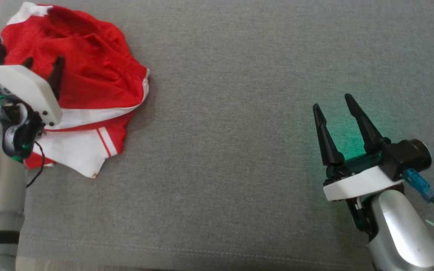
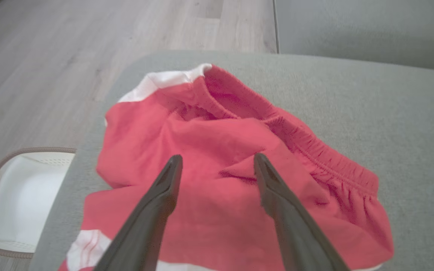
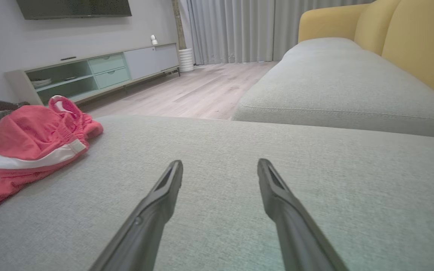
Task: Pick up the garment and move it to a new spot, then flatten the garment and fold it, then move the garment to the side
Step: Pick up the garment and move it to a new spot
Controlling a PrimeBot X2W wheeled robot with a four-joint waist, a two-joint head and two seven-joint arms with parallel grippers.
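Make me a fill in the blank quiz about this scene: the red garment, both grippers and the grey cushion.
1. The crumpled garment is red and ____.
2. The left gripper, poised over the garment, has its jaws ____.
3. The right gripper, over bare grey cushion, holds ____.
4. Past the cushion's edge, the white basket sits on the wooden ____.

Missing words: white; open; nothing; floor.

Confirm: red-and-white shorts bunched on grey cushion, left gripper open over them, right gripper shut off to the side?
No: the right gripper is open, clearly spread, as the right wrist view shows. The rest stands: shorts bunched on the grey cushion, left gripper open over them.
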